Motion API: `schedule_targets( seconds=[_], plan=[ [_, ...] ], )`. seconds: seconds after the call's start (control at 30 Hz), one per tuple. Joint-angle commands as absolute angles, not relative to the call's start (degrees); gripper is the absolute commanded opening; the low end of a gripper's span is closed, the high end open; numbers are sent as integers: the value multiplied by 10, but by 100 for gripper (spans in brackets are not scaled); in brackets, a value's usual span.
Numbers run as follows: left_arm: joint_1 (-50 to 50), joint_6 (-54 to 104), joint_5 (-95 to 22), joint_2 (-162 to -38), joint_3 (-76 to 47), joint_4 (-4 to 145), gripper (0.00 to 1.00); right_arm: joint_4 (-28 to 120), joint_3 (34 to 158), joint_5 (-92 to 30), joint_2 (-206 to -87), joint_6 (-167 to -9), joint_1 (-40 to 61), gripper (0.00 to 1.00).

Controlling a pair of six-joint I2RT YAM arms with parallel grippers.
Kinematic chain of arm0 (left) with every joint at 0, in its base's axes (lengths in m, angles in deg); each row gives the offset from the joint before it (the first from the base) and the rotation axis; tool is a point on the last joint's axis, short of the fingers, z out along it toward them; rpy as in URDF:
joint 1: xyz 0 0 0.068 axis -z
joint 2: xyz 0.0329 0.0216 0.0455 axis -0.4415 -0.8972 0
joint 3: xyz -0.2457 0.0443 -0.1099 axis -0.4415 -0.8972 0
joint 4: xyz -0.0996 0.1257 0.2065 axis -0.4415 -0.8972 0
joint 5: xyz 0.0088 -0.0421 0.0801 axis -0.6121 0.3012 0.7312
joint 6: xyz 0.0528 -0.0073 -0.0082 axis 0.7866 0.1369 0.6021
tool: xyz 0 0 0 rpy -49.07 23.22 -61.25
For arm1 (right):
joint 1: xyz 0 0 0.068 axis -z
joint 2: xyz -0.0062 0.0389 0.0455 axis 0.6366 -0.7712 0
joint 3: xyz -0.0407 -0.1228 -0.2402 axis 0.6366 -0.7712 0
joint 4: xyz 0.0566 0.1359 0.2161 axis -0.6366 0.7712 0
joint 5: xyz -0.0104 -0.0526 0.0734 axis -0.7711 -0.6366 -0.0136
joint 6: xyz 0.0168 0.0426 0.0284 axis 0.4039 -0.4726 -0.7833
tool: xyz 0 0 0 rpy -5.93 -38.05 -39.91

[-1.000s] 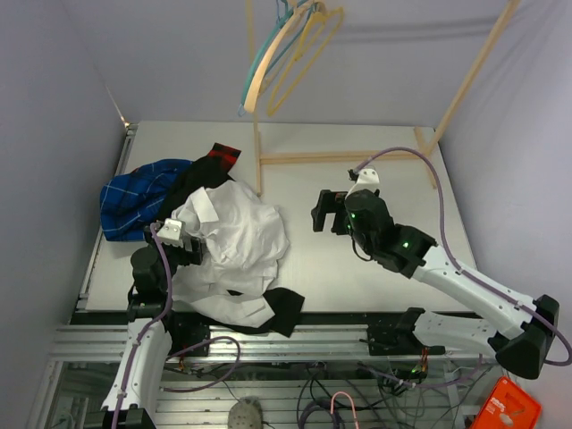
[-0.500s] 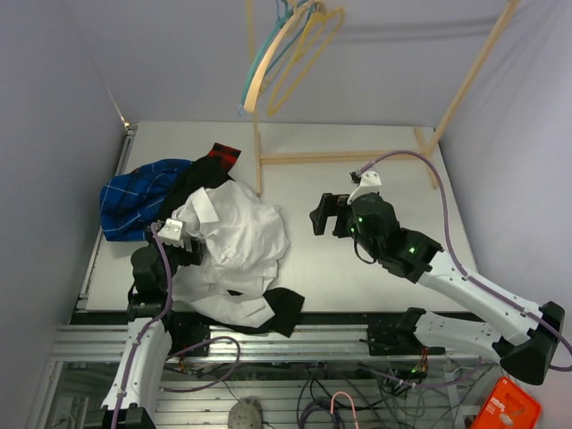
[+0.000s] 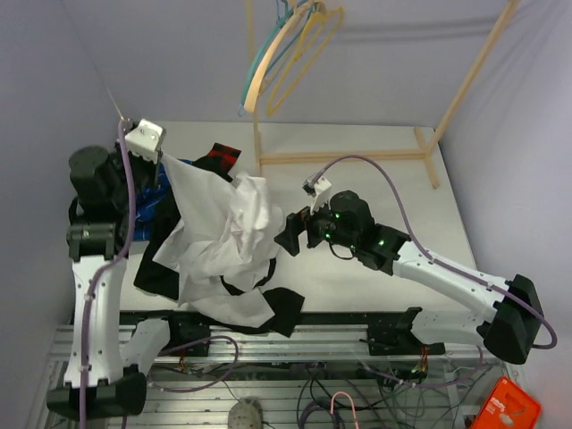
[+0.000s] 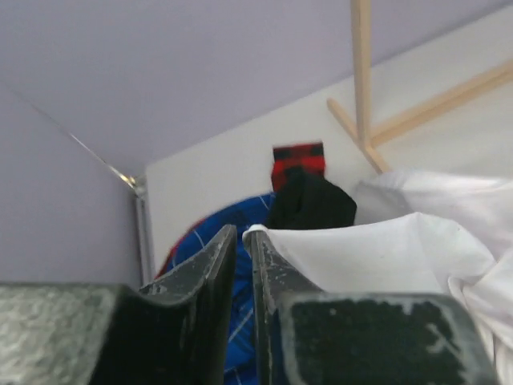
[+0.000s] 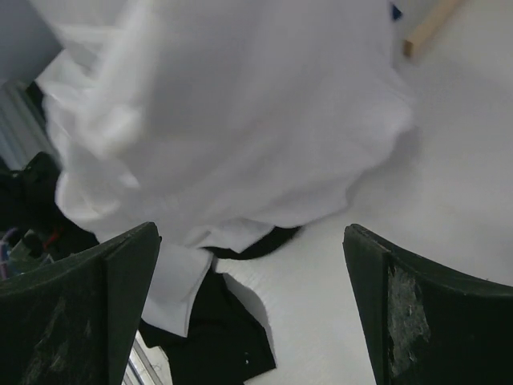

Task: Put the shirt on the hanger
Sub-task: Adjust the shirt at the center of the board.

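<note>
Two changes: the left jaws have closed and risen, and the right jaws have swung in toward the cloth.
Left jaws: nearly closed, pinching an edge of the white shirt [image 3: 223, 223]. The left wrist view shows the shirt [image 4: 361, 249] caught by its edge between the two fingers. A second ago they stood wide and low on the pile; now they are high over the far-left corner of the counter [image 3: 357, 179].
Shirt: one part is drawn up with the left jaws and hangs as a stretched sheet. The lower part lies on the counter, over the black garment [image 3: 281, 308]. I cannot tell whether collar, hem or sleeve is held.
Right jaws: wide open, holding nothing. Earlier they were mid-counter, well apart from the cloth; now they are just beside its right fold, and the shirt [image 5: 224, 104] fills the right wrist view.
Hanger: the yellow hanger [image 3: 308, 64] hangs from the wooden rack [image 3: 257, 152] at the far side, untouched and well apart from the shirt.
Blue plaid shirt [image 4: 200, 241]: stays on the counter beneath the lift.
Judgement: the first grasp looks secure and the shirt is separating from the pile. A second hold by the right jaws seems the next need. Hanging has not begun.
</note>
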State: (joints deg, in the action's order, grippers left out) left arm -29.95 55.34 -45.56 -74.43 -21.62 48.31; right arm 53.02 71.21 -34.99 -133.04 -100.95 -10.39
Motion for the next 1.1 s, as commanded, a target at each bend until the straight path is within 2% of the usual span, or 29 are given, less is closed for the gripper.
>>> schedule_targets(
  seconds=[0.0, 0.1, 0.13, 0.2, 0.3, 0.33, 0.37, 0.63, 0.8, 0.9, 1.0, 1.07],
  plan=[
    [-320, 549, -517, -854, -122, 220, 26, 385, 708, -267, -1346, -954, -111, 100],
    [-332, 574, -660, -911, -100, 137, 50, 392, 757, -278, -1394, -937, -111, 100],
    [-331, 582, -689, -915, -104, 130, 54, 400, 771, -280, -1407, -934, -111, 100],
    [-331, 588, -728, -913, -119, 136, 59, 406, 796, -282, -1420, -933, -113, 100],
    [-331, 627, -763, -916, -118, 100, 60, 399, 783, -296, -1402, -932, -113, 100],
    [-332, 640, -771, -920, -116, 85, 68, 397, 772, -308, -1389, -932, -113, 100],
    [-332, 659, -778, -925, -114, 68, 96, 394, 755, -322, -1373, -930, -113, 100],
    [-331, 726, -811, -962, -64, -16, 97, 422, 693, -439, -1294, -935, -111, 100],
    [-331, 599, -741, -933, -43, 109, 98, 377, 626, -446, -1270, -942, -100, 100],
    [-331, 524, -621, -911, -56, 200, 97, 344, 599, -394, -1271, -952, -61, 100],
    [-331, 551, -592, -919, -26, 188, 97, 292, 563, -291, -1287, -975, 9, 100],
    [-331, 584, -613, -932, 10, 148, 97, 230, 525, -228, -1302, -990, 47, 99]
  ],
)
